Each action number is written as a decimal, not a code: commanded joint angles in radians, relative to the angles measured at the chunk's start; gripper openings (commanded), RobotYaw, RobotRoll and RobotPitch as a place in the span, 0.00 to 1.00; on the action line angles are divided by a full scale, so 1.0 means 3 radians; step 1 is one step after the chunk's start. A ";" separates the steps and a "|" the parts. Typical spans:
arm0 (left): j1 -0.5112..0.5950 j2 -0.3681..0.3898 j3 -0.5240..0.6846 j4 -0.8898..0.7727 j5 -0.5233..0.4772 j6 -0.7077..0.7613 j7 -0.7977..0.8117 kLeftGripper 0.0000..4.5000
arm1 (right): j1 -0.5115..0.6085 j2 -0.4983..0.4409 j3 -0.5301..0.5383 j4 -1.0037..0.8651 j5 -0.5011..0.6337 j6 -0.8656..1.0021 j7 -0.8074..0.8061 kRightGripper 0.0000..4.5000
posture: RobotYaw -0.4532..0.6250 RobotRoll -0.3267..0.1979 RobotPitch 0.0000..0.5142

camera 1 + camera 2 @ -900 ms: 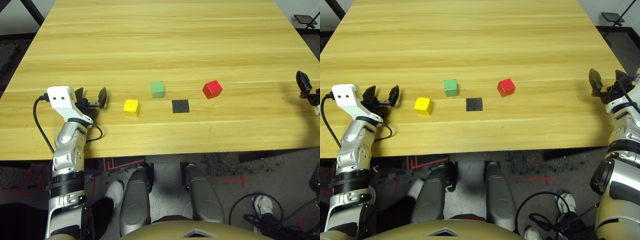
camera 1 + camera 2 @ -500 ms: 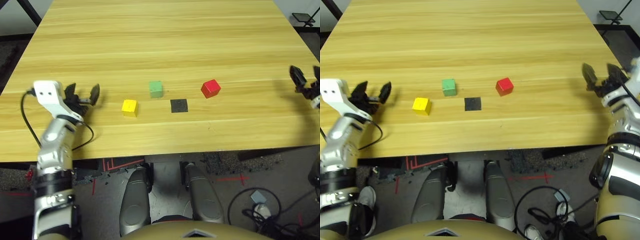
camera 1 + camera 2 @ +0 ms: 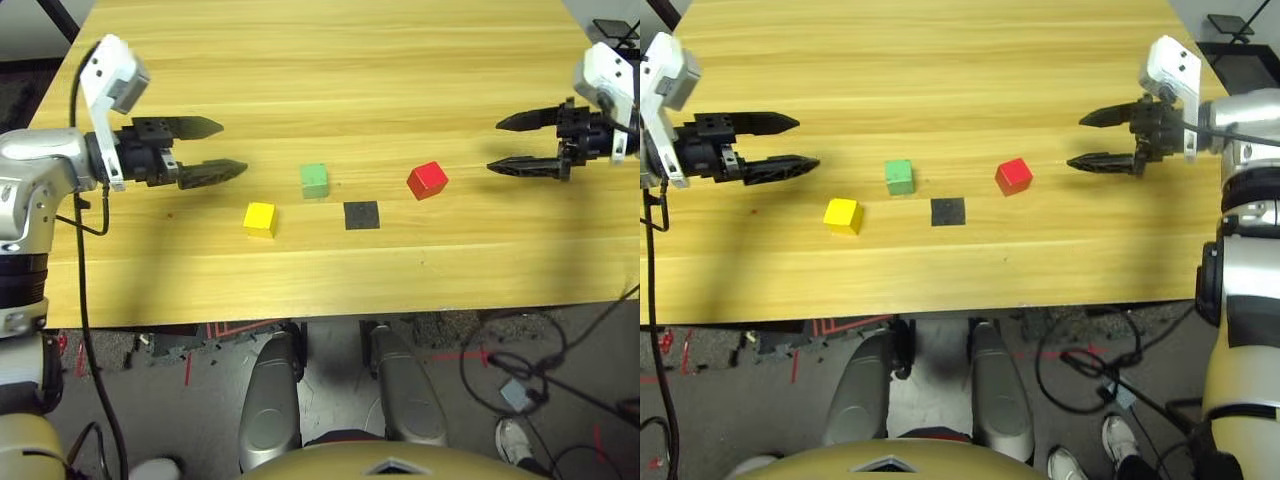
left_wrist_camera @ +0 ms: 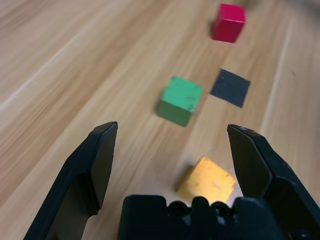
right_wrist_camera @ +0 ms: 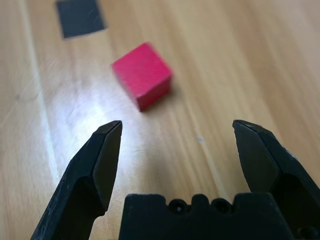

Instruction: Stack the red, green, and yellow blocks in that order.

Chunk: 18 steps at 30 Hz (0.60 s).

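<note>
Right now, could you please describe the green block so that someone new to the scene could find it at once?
On the wooden table, three small blocks and a flat black patch lie near the front edge, between the two open grippers. The green block is the middle cube, with the yellow block toward the left gripper and the red block toward the right gripper. It alone is light green.

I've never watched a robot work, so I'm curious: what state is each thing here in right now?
Bright red cube: alone on the wooden table, unstacked.
Light green cube: on the table, apart, unstacked.
Yellow cube: on the table, apart, unstacked.
Flat black square patch: bare.
Left gripper: open, holding nothing.
Right gripper: open, holding nothing.
</note>
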 commanded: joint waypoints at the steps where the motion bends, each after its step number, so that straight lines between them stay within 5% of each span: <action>1: 0.0006 -0.0036 -0.0082 -0.0243 -0.0020 0.0194 0.0015 1.00 | -0.0203 0.0112 0.0237 0.0159 -0.0183 -0.0241 0.0038 1.00 | 0.58 0.52 0.40; 18: 0.0155 -0.0237 0.0082 -0.0777 -0.0108 0.0615 0.0447 1.00 | -0.0411 0.0649 0.0398 0.0393 -0.0664 -0.0724 -0.0034 1.00 | 0.69 0.53 0.45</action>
